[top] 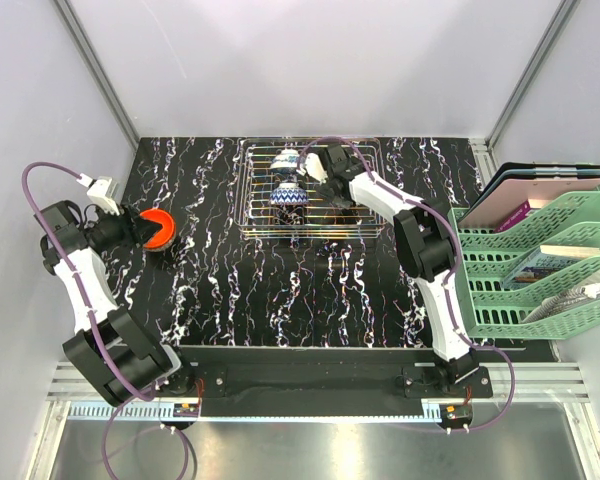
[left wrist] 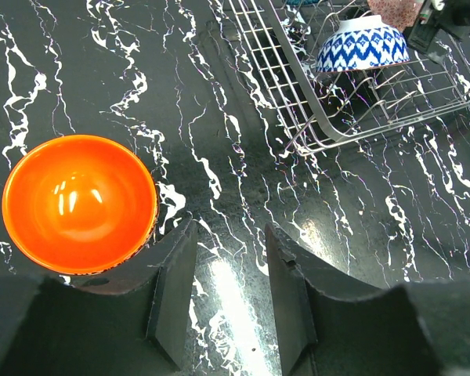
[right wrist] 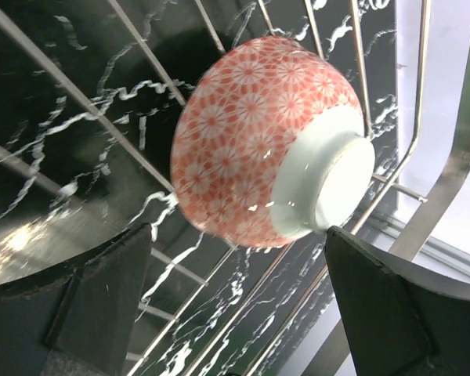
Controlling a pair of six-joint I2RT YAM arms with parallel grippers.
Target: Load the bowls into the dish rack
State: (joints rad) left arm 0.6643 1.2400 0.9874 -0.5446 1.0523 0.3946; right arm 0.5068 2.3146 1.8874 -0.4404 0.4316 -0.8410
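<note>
Right tool's [right wrist: 236, 235] spread fingers [right wrist: 376, 305] flank pink bowl [right wrist: 251, 133] in dish rack [left wrist: 294, 78].

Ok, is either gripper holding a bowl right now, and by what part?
Neither, it seems. The left gripper is open beside the orange bowl. The right gripper is open just short of the red floral bowl lying in the dish rack.

Orange bowl [top: 158, 229] on the dark marbled table [top: 280, 290], blue-patterned bowl [top: 290, 197] inside the wire dish rack [top: 255, 205]
</note>
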